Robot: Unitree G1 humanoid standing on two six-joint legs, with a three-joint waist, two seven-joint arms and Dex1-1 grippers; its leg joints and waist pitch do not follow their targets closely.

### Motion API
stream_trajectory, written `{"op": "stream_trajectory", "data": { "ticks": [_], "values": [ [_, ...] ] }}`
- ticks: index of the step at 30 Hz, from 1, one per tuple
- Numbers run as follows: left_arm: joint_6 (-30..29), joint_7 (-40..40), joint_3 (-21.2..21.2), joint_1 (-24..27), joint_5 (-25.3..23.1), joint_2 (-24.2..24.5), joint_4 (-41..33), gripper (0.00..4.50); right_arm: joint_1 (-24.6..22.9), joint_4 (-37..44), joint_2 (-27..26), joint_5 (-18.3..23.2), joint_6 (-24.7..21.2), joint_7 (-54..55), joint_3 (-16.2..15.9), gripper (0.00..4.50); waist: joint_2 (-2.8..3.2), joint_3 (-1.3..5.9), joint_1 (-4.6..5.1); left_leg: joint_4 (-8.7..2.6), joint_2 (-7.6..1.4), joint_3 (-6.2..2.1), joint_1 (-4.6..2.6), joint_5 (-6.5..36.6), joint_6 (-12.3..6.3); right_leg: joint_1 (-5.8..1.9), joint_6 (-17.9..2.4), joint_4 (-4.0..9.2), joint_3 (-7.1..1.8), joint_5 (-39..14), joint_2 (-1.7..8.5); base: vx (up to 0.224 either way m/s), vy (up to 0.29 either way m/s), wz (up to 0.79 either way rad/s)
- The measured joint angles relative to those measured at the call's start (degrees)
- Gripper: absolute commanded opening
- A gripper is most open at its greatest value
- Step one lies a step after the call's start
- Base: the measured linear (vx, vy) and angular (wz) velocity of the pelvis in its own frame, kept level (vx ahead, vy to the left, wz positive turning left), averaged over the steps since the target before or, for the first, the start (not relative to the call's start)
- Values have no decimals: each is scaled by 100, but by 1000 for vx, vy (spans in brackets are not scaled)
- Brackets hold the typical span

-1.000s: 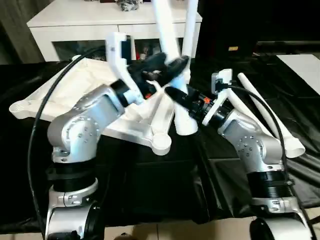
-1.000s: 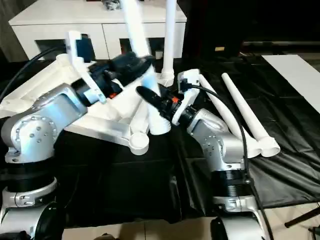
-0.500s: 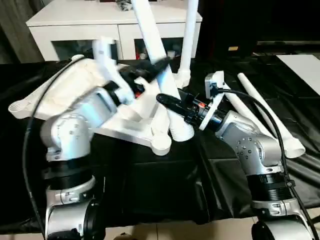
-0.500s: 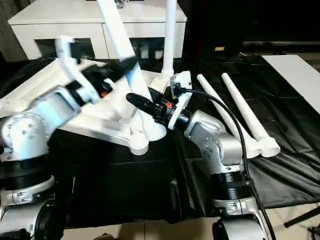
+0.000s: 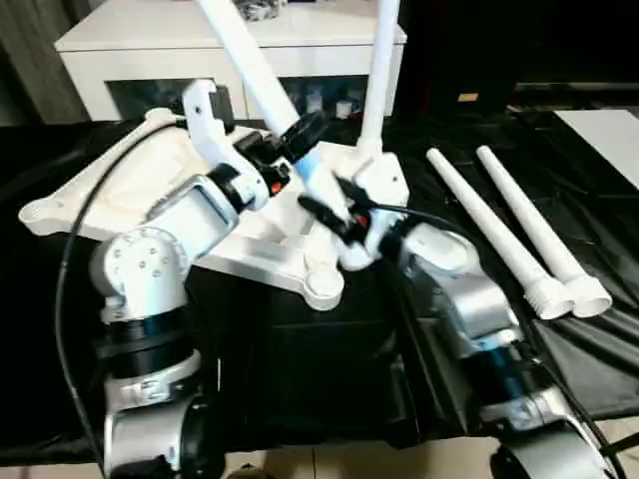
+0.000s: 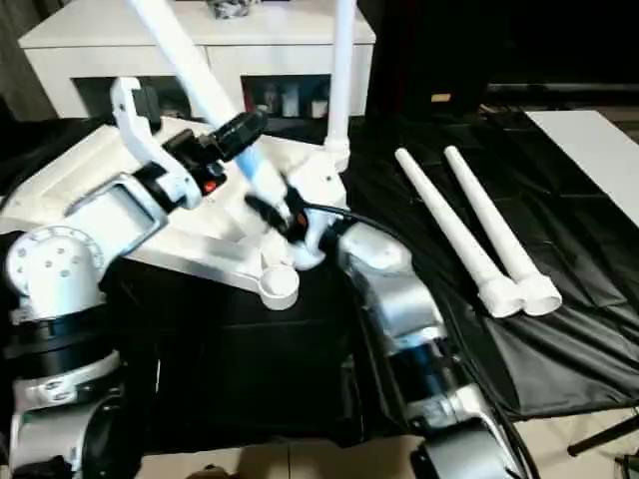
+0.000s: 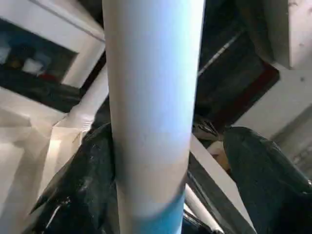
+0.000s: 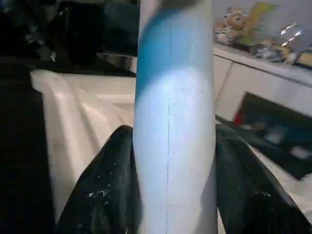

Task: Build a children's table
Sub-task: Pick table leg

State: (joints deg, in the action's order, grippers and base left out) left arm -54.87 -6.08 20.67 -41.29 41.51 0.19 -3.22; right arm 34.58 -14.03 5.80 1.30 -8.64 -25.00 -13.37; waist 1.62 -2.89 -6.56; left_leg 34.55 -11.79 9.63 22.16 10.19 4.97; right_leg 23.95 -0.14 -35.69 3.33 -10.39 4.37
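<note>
The children's table lies as an upturned white tabletop (image 5: pixel 120 180) on black cloth, with one leg (image 5: pixel 377 70) standing upright in its far right corner socket. A second white leg (image 5: pixel 255 70) leans steeply toward the left, its wide lower end just right of the front corner socket (image 5: pixel 322 289). My left gripper (image 5: pixel 300 135) stands open around this leg higher up: one finger (image 7: pixel 83 185) touches it, the other finger (image 7: pixel 263 175) is apart from it. My right gripper (image 5: pixel 329 212) is shut on the leg (image 8: pixel 173 122) near its lower end.
Two loose white legs (image 5: pixel 489 235) (image 5: pixel 539 230) lie side by side on the cloth to the right. A white glass-door cabinet (image 5: pixel 150 40) stands behind the tabletop. The black cloth hangs over the front edge.
The held leg has tipped further to the left. My right gripper has moved left and away from me with the leg's lower end. My left gripper's fingers have drawn a little closer.
</note>
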Motion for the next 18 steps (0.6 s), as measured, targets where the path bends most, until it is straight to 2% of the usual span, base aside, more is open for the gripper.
{"op": "stream_trajectory", "data": {
  "ticks": [4, 7, 18],
  "values": [
    [86, 165, 109, -16, -60, -42, 107, 299, 117, -84, -35, -497, 97, 351, -293, 181, 0, 0, 9, -1, -1, 0, 0, 0, 0, 1, 2, 0, 4, -1, -1, 0, 0, 0],
    [171, 305, 182, -33, -61, -106, 168, 273, 182, -264, -46, -962, 396, 624, -479, 181, 0, 0, 9, -1, -1, 1, 1, 0, 1, 1, 3, 0, 4, -1, -1, 0, 0, 0],
    [409, 526, 326, -94, -68, -136, 302, 196, 246, -425, -318, -1299, 423, 1130, -612, 181, -1, 0, 9, -1, 0, 1, 1, 0, 0, 0, 4, -1, 4, -1, -1, 0, 0, 0]
  ]
}}
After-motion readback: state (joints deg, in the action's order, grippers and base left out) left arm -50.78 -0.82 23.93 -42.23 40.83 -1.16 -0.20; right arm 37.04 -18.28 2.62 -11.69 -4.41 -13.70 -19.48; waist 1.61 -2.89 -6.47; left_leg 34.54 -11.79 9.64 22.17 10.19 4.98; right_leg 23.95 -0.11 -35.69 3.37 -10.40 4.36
